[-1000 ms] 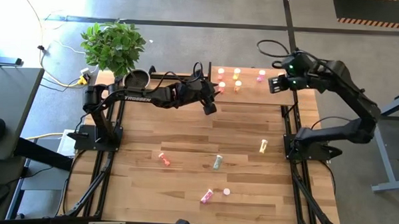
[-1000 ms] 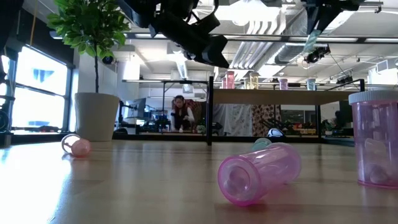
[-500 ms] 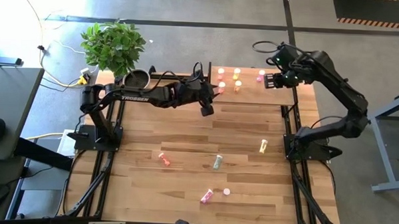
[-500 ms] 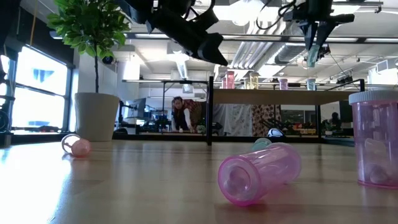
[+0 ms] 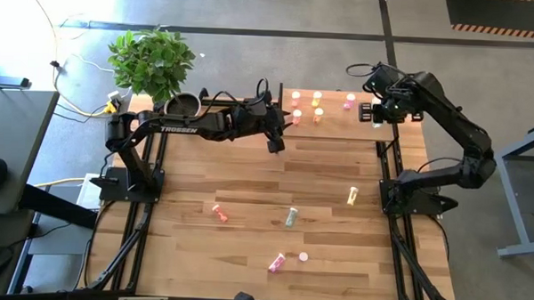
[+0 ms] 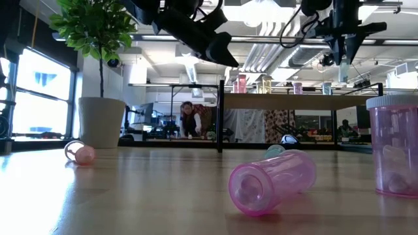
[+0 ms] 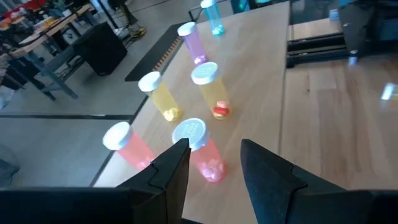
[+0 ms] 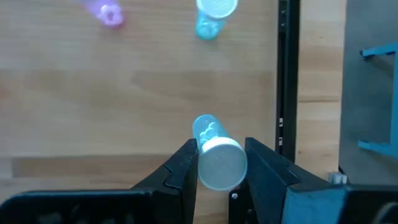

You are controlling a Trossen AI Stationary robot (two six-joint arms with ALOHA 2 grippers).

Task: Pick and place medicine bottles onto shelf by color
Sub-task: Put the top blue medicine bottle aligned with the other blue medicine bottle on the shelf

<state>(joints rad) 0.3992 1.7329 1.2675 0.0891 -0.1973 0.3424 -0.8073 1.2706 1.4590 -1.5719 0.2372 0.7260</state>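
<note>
Blue bottle [image 8: 214, 155], clamped in right gripper [image 5: 376, 112], now farther right.

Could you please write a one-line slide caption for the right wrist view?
Right hand shut on a blue bottle above the shelf, where a second blue bottle already stands.

A pale blue bottle [image 8: 214, 152] with a white cap is clamped between the black fingers of the right gripper [image 8: 222, 163], above the light-wood shelf [image 8: 74, 93], on which a pink bottle [image 8: 107, 12] and another blue bottle [image 8: 211, 17] are seen. Red-orange bottles [image 7: 200, 151], yellow bottles [image 7: 160, 97] and a pink one, all white-capped, are shown beyond the black left gripper [image 7: 214, 163]
</note>
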